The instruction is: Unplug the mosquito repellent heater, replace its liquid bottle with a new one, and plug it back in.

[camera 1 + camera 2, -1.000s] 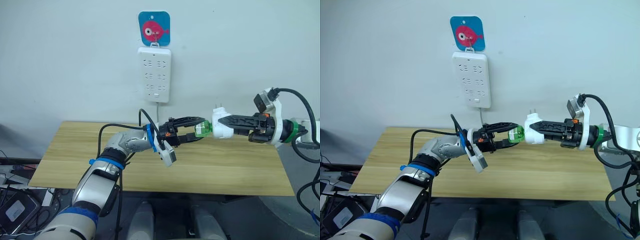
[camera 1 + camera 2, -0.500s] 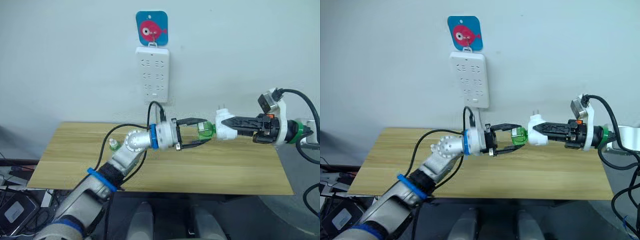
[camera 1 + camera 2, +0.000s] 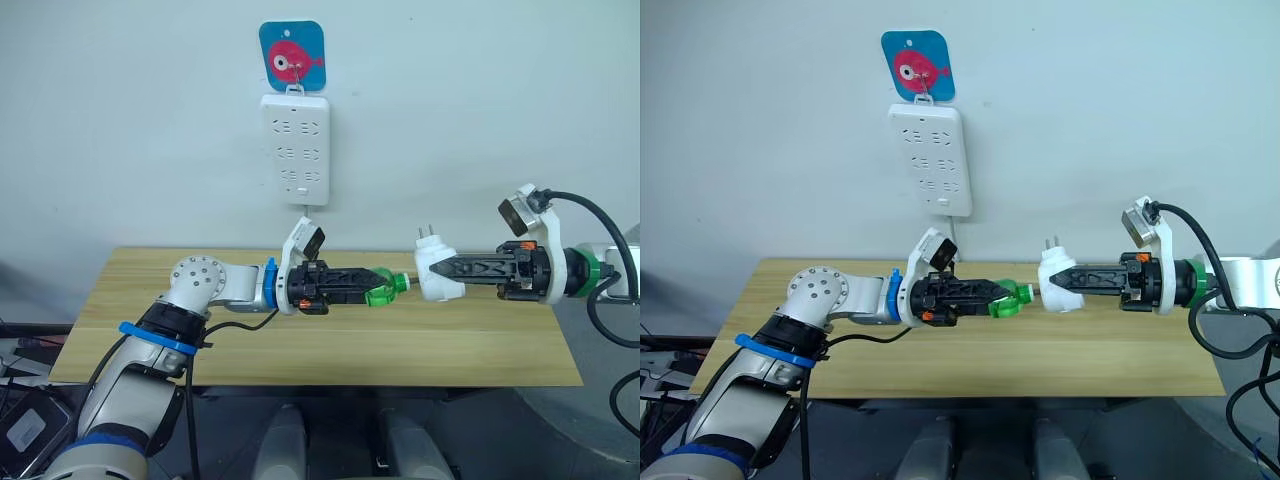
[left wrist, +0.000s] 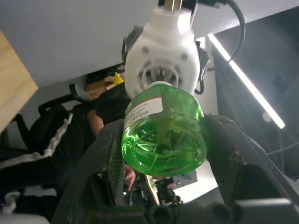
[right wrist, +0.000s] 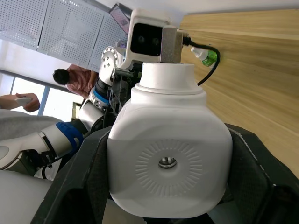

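Above the desk (image 3: 300, 345), the left claw (image 3: 385, 285) clamps the green liquid bottle (image 3: 383, 290), neck pointing straight out past its fingertips. Just beyond, almost touching, the mosquito repellent heater (image 3: 437, 275) sits gripped in the right claw (image 3: 445, 268), prongs up. The bottle's long axis is level, the heater's roughly upright. Farther back hangs the wall power strip (image 3: 295, 150).

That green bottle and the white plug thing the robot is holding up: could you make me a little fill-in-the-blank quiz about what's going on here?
1. The left tool is shut on the ____ liquid bottle.
2. The right tool grips the white mosquito repellent heater, whose two metal ____ point up.
3. Both are held in the air above the wooden ____.
4. The power strip hangs on the ____ beneath a fish picture.

Missing words: green; prongs; table; wall
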{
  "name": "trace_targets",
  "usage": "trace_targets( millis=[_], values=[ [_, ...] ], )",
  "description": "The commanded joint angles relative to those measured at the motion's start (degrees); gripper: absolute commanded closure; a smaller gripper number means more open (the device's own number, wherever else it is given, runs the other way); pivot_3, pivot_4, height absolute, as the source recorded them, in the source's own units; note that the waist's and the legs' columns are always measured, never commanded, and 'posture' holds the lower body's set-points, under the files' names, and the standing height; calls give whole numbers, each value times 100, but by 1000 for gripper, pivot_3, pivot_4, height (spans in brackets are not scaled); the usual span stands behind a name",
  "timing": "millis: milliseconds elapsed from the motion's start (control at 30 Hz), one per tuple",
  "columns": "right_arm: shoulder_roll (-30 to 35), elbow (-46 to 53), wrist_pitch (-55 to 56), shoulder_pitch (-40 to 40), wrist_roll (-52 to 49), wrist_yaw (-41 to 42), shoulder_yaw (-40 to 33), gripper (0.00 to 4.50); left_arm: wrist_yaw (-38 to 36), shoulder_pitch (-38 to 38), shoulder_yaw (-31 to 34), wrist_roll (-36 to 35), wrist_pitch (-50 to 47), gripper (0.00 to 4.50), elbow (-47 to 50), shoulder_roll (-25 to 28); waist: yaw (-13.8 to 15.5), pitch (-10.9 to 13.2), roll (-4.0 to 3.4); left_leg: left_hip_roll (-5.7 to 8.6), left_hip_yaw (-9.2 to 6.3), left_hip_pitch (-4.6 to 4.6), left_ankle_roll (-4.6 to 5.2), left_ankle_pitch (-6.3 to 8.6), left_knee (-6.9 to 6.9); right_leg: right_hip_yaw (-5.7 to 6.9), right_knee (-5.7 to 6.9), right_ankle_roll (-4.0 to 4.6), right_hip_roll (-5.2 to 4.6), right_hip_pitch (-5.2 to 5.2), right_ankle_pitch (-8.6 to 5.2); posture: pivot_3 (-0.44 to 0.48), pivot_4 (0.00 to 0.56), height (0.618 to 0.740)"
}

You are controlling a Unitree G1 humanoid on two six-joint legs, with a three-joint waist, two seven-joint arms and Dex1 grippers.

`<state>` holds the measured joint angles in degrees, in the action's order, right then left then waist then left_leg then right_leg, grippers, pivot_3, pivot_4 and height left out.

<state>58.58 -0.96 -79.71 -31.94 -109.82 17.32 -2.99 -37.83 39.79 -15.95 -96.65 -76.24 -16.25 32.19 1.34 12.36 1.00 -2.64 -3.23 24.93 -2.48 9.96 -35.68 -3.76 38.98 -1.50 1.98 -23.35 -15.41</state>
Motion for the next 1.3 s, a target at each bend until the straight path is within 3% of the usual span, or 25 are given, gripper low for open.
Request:
trace_targets(
  millis=[33,200,333,400,500,667,867,1100,1133,1200,1300],
  values=[
    [207,-46,3,100,-54,202,-195,1524,-365,-69,410,340,-339,2258,197,45,4,0,0,0,0,0,0,0,0,0,0,2,0,0,-1,171,192,740],
    [249,-489,47,190,752,451,-310,1524,-835,-343,707,1186,-417,2258,317,295,3,0,0,0,7,0,0,0,-2,-7,-1,20,-3,-1,-11,182,190,740],
    [179,-580,583,266,2638,714,58,1524,-1212,-531,956,1709,-332,2258,405,436,10,0,0,0,13,0,0,0,-1,-12,0,28,-4,-7,-16,191,194,740],
    [184,-720,1381,302,4391,664,912,1524,-1343,-625,1051,1939,-216,2258,522,403,13,-1,2,1,17,1,-1,1,-1,-14,0,31,-6,-10,-18,199,196,740],
    [86,-1151,2215,266,6127,874,1734,1524,-1441,-723,1138,2200,-171,2258,672,302,26,0,2,3,24,6,-2,1,0,-18,-4,33,-11,-18,-19,207,196,740],
    [-296,-2187,2892,-36,7684,1264,2165,1524,-1543,-795,1266,2446,-206,2258,824,154,33,5,1,7,34,19,-2,1,7,-25,-2,-3,-15,-35,-1,220,203,740],
    [-805,-3293,2934,-308,8598,1568,2068,1524,-1738,-920,1315,2745,-152,2258,970,115,20,6,3,3,33,11,-2,1,19,-24,2,-3,-10,-35,-1,226,205,740],
    [-1122,-3767,2894,-429,9075,1860,1749,1524,-1888,-944,1349,2957,-168,2258,1041,58,27,7,3,6,34,10,-3,0,30,-26,1,-2,-12,-34,-2,230,206,740],
    [-1145,-3789,2890,-434,9137,1879,1704,795,-1903,-944,1357,2977,-175,2258,1043,50,26,7,3,6,34,9,-3,0,30,-26,1,-2,-12,-33,-2,230,206,740],
    [-1179,-3812,2862,-438,9229,1941,1599,161,-1936,-939,1369,3019,-174,2258,1039,33,26,7,3,5,33,6,-3,0,30,-25,1,-2,-12,-31,-2,230,206,740],
    [-1064,-3497,2738,-373,9222,2180,1397,36,-1990,-938,1383,3110,-87,2258,1064,1,24,8,3,5,33,5,-3,0,30,-25,1,-2,-12,-30,-2,224,207,740]
  ],
)
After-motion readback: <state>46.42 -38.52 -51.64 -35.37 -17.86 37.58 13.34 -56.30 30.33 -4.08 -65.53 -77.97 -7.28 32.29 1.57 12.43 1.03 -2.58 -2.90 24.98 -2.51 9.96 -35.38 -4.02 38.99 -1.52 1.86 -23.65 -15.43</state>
